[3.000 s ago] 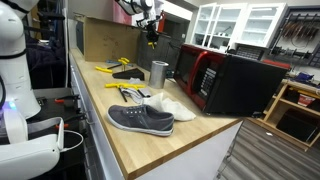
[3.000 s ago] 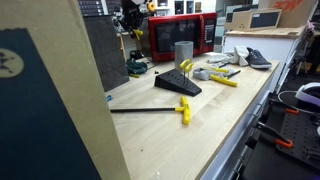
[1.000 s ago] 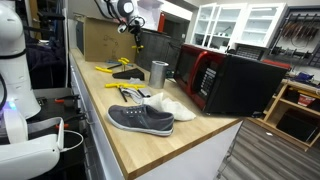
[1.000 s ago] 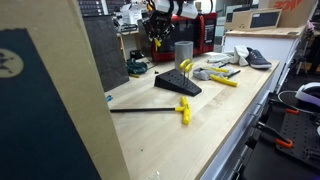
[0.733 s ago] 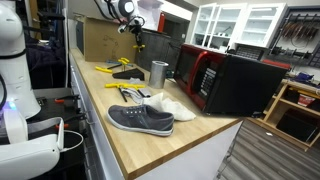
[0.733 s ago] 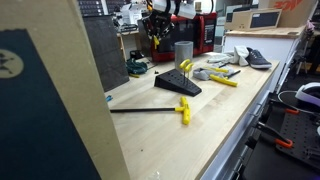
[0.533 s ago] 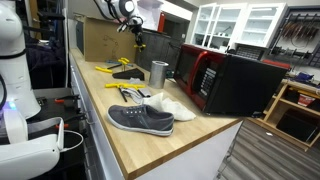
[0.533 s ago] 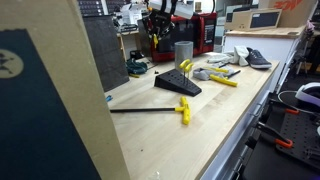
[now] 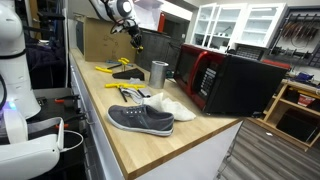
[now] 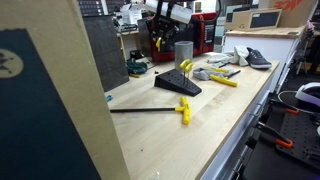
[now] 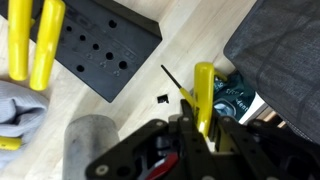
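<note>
Exterior view, along the bench
- Gripper (image 9: 135,38): high over the far end of the bench (image 9: 120,140), too small here to tell whether it is clenched.
- Bench: pale wood, smooth, long and narrow.
- Cup (image 9: 158,72): dull metal cylinder, upright, near and to the right of the gripper.
- Shoe (image 9: 140,119): grey canvas, white sole, lying at the near end.
- Microwave (image 9: 225,80): boxy, black with a red front, on the right.

Exterior view, across the bench
- Gripper (image 10: 158,40): hangs at the far side, left of the cup (image 10: 183,53), in front of the microwave (image 10: 180,30).
- Block (image 10: 178,84): matt black wedge, just nearer than the cup.
- Hex key: thin black shaft, yellow T-handle, lying flat on bare wood, well apart from the gripper.

Wrist view
- Gripper (image 11: 190,140): clenched on a hex key (image 11: 203,95), whose handle stands between the fingers.
- Hex key: glossy yellow plastic handle, thin dark shaft pointing out to the upper left, held clear above the wood.
- Block (image 11: 95,40): flat black plate drilled with round holes, upper left of the tip.
- Other hex keys: two yellow handles, far left.
- Cup (image 11: 90,150): grey, rounded, beside the gripper at lower left.
- Cloth (image 11: 280,50): grey woven fabric, right.
</note>
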`<move>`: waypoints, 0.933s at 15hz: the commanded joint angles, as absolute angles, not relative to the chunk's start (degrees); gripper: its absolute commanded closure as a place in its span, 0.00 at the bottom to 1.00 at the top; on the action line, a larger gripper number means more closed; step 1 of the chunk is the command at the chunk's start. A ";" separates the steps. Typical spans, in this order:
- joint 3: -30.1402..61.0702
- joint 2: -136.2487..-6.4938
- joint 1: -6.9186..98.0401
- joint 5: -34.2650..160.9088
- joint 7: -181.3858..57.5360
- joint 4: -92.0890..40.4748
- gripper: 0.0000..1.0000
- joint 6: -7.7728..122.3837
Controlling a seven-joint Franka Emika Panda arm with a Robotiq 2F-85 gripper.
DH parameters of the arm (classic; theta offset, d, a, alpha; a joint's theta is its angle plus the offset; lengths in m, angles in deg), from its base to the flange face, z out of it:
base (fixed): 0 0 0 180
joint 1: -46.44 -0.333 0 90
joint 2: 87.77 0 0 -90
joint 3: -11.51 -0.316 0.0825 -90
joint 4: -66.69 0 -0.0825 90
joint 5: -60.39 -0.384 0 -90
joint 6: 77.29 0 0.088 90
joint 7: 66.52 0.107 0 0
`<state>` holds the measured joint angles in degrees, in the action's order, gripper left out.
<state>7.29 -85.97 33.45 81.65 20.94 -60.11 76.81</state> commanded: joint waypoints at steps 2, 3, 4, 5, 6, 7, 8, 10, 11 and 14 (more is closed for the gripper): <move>5.91 -90.86 34.98 82.26 29.17 -65.42 0.96 77.06; 5.70 -91.48 35.23 82.07 30.01 -66.23 0.96 77.13; 5.41 -92.18 35.62 82.11 30.67 -67.05 0.96 76.97; 5.03 -92.97 36.02 82.08 31.17 -68.06 0.96 76.86; 4.62 -93.78 36.48 81.96 31.64 -69.07 0.96 76.51; 4.21 -94.43 36.93 81.77 32.00 -70.04 0.96 76.38; 3.81 -95.08 37.36 81.69 32.24 -70.99 0.96 76.32; 3.08 -96.17 38.36 81.34 32.82 -72.78 0.96 76.32; 2.78 -96.52 38.91 81.31 33.02 -73.54 0.96 76.37; 1.93 -97.25 40.51 81.50 33.69 -75.27 0.96 76.25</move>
